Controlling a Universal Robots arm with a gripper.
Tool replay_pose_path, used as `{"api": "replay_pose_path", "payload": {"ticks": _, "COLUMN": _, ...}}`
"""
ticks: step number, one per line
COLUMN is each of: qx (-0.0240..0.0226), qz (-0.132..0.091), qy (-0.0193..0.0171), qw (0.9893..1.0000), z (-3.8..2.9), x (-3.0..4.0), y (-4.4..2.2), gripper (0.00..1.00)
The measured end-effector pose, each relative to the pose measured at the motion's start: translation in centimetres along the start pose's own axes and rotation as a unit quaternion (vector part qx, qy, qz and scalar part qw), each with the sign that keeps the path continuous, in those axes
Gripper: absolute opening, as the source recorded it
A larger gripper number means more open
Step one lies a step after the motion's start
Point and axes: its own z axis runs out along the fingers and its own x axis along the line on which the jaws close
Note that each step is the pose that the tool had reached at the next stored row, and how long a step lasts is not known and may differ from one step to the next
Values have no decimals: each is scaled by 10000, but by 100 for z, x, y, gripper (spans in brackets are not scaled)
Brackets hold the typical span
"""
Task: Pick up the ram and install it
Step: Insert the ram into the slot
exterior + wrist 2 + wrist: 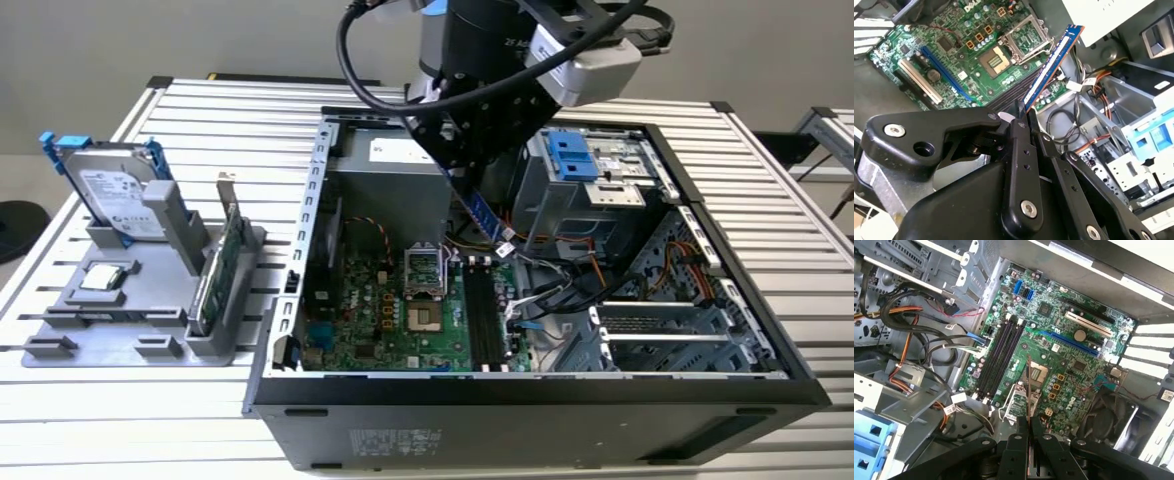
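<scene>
My gripper (462,178) hangs over the open computer case (534,398), shut on the ram (489,217). The ram is a narrow blue stick that slants down from the fingers toward the motherboard (380,310). It is held above the black memory slots (483,322) and is apart from them. In the second wrist view the ram (1051,62) juts out from the black fingertips (1020,114) over the board. Seen from the first wrist view, the ram (1028,387) is edge-on, rising from the gripper (1029,424), with the memory slots (1001,357) a little to one side of it.
Bundled cables (577,272) and a blue drive bay (574,156) crowd the case on the exterior view's right of the slots. On the exterior view's left, a grey stand (94,330) holds a silver hard drive (114,195), a green card (218,268) and a small chip (107,279).
</scene>
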Motion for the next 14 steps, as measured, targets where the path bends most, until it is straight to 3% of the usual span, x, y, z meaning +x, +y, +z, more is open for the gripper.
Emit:
{"api": "replay_pose_path", "payload": {"ticks": 7, "qx": 1, "qz": 287, "qy": 19, "qw": 9996, "z": 0, "x": 8, "y": 3, "gripper": 0}}
{"api": "replay_pose_path", "payload": {"ticks": 14, "qx": 2, "qz": 566, "qy": 38, "qw": 9984, "z": 0, "x": 14, "y": 5, "gripper": 0}}
